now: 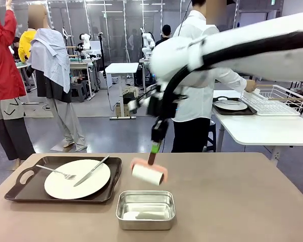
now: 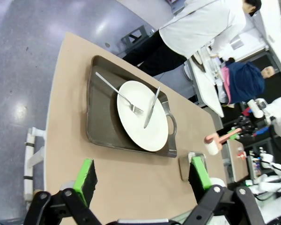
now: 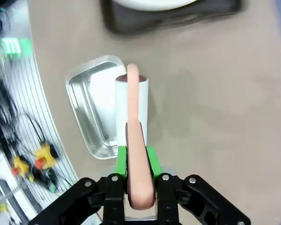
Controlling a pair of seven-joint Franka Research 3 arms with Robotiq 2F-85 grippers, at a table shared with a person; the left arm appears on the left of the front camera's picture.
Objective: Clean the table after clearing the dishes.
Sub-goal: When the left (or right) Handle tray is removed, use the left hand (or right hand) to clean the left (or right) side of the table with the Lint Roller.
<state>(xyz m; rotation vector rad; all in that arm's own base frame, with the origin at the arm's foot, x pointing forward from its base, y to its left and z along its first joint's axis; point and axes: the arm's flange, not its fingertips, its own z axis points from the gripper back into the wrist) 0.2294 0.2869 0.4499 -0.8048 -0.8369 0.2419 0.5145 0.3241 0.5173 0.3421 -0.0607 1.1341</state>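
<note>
The right gripper [image 3: 136, 161] clenched a pink-handled lint roller [image 1: 148, 174] well above the worktop [image 1: 232, 201], beside a steel tray [image 1: 145, 209]; the left gripper [image 2: 143, 176] hung released. One plate [image 1: 77, 179] on its brown tray [image 1: 20, 189] lay uncleared, and the wiping looked barely begun.

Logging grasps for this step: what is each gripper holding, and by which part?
The right gripper is shut on the lint roller, clamping its pink handle. The left gripper is open, holding nothing.

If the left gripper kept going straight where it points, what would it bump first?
Likely the left gripper would hit the white plate on its dark tray, or the bare table just before it; depth is unclear.
</note>
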